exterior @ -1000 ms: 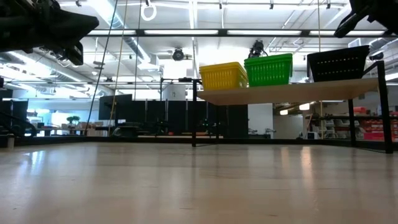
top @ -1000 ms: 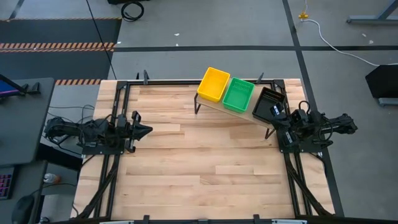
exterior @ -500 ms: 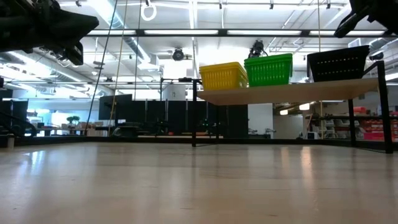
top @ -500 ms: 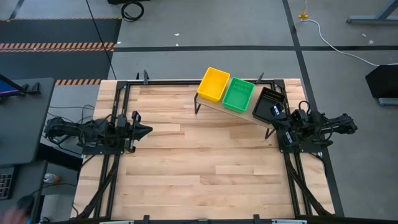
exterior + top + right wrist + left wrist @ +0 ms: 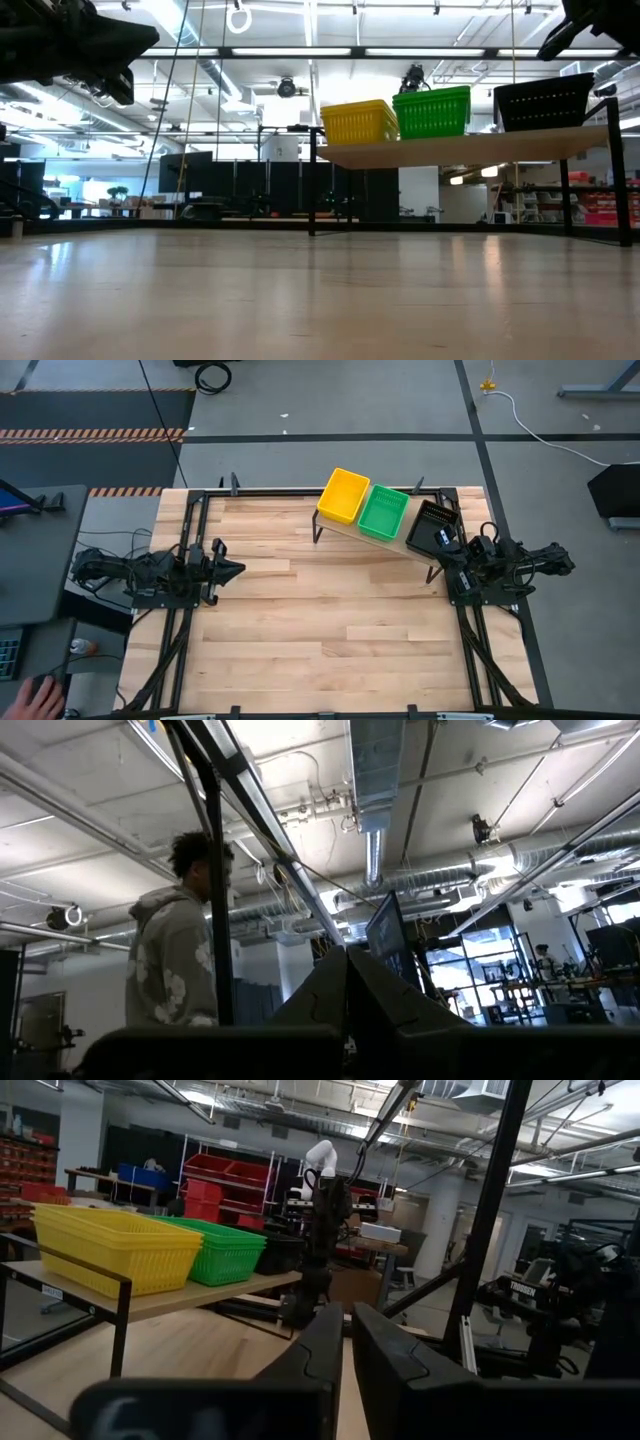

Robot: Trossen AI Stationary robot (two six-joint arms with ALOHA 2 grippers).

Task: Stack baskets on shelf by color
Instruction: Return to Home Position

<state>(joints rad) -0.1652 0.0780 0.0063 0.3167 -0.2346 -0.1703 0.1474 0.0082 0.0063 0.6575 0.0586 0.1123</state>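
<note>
Three stacks of baskets stand in a row on the light-wood shelf [image 5: 372,538] at the table's far right: yellow [image 5: 344,495], green [image 5: 384,512], black [image 5: 431,527]. In the low view the yellow [image 5: 359,122], green [image 5: 432,111] and black [image 5: 543,102] stacks rest by their bottoms on the shelf board [image 5: 460,148]. My left gripper [image 5: 236,569] hovers shut at the table's left edge, touching nothing. My right gripper [image 5: 447,572] is shut by the right edge, near the shelf's right leg. The left wrist view shows the yellow [image 5: 110,1247] and green [image 5: 225,1250] baskets.
The wooden plank tabletop [image 5: 320,630] stretches bare between the arms and toward the near edge. Black frame rails [image 5: 185,600] run along both sides. A person's hand [image 5: 40,695] shows off the table at the near left. A person in a hoodie [image 5: 175,960] stands beyond the table.
Both arms and the baskets have kept still. A person's hand has come into view off the table at the near left corner.
</note>
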